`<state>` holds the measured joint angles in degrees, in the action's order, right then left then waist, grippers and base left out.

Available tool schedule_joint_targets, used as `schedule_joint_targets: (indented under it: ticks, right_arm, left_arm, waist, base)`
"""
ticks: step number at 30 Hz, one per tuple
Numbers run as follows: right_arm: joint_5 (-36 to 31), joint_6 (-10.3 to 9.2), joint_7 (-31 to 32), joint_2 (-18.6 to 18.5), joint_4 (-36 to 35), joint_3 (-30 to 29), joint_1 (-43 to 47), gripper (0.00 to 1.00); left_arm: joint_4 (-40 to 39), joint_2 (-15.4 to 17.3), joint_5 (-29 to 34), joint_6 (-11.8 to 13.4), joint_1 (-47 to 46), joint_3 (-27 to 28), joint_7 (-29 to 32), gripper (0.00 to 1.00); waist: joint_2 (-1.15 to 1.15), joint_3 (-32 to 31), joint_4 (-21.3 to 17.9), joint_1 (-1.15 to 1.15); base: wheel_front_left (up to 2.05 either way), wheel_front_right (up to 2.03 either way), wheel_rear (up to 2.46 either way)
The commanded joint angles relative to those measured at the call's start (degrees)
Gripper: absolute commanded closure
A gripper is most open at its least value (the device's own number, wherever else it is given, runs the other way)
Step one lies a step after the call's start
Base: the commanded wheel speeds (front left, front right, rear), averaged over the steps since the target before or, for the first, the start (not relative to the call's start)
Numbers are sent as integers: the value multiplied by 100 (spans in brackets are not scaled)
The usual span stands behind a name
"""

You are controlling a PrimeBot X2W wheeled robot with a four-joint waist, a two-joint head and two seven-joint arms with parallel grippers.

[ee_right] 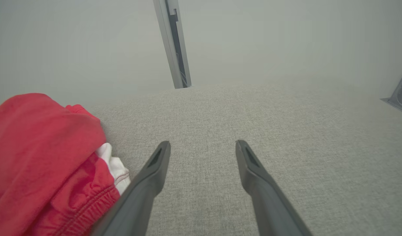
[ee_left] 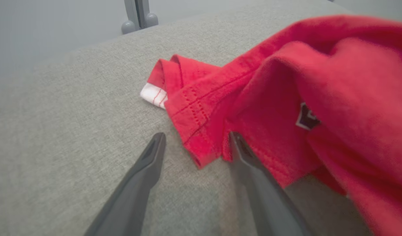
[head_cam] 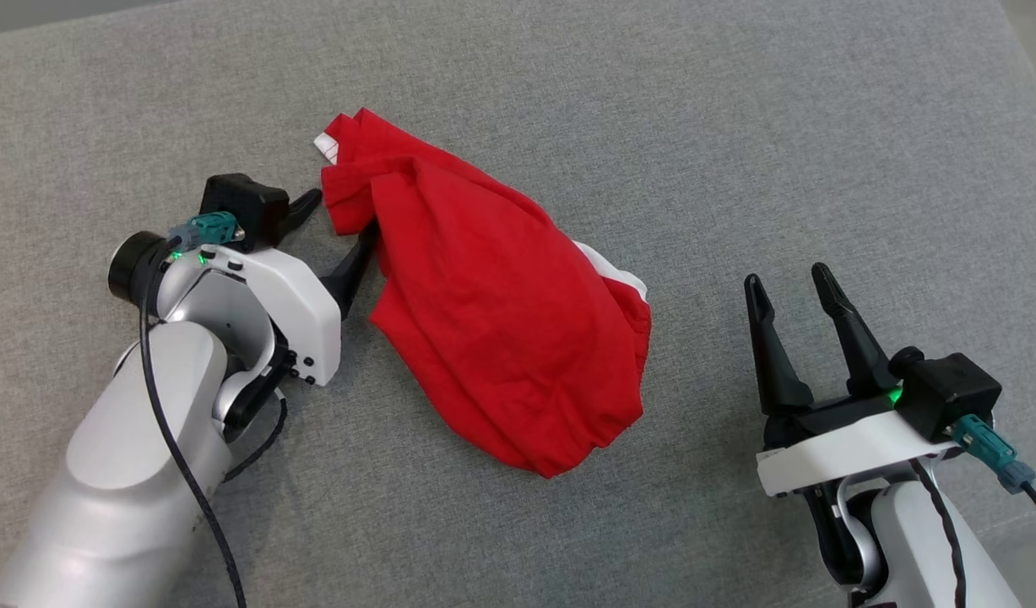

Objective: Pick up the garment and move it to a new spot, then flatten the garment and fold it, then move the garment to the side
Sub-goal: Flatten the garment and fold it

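Observation:
The garment (head_cam: pixel 492 304) is a red piece of clothing with white trim, lying bunched on the grey fabric surface (head_cam: pixel 737 127). My left gripper (head_cam: pixel 342 218) stands open at the garment's upper left edge. In the left wrist view a hemmed red corner (ee_left: pixel 201 144) lies between the two spread fingers of the left gripper (ee_left: pixel 196 137), and one finger (ee_left: pixel 253 164) touches the cloth. My right gripper (head_cam: pixel 792 283) is open and apart from the garment, to its right. The right wrist view has the garment (ee_right: pixel 43 157) at its left, beside the right gripper (ee_right: pixel 202 146).
A grey metal post (ee_right: pixel 174 42) rises beyond the surface's far edge, and a post base (ee_left: pixel 138 18) stands past the edge in the left wrist view. A metal bracket (ee_right: pixel 399 95) sits at the far right. Bare grey fabric lies around the garment.

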<state>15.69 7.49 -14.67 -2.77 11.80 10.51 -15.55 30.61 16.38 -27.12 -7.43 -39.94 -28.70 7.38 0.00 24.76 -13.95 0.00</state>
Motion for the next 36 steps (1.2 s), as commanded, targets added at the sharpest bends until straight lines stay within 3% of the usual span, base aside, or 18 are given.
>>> schedule_joint_targets:
  ticks: [1, 12, 17, 25, 30, 36]
  right_arm:
    - [44, 1, -58, -29, 26, 8, -70, 0]
    - [26, 1, -69, -30, 65, -109, -112, 0]
    - [-37, 1, -59, -30, 28, -229, -69, 0]
    - [-186, 1, -60, -30, 16, -442, 95, 0]
    - [-258, 1, -60, -30, 11, -536, 202, 0]
    - [-341, 1, 10, -30, -15, -616, 311, 0]
  left_arm:
    - [20, 107, -69, -5, -184, -85, -148, 100]
    - [-170, 388, -129, -3, -447, -340, -819, 100]
    - [-566, 539, 62, 228, -514, -257, -1130, 100]
    - [-2025, 1151, 367, 880, 76, -12, -1281, 100]
    - [-3116, 1661, 442, 1500, 1161, 213, -1163, 100]
    - [-3786, 1770, 277, 2143, 2651, 272, -1178, 100]
  waist:
    - [0, 18, -11, 0]
    - [0, -75, 147, 0]
    - [0, -196, 304, 0]
    - [0, -437, 633, 0]
    - [0, -567, 835, 0]
    - [0, -700, 1124, 0]
  base:
    - [0, 0, 0]
    - [0, 0, 0]
    - [0, 0, 0]
    - [0, 0, 0]
    - [0, 0, 0]
    - [0, 0, 0]
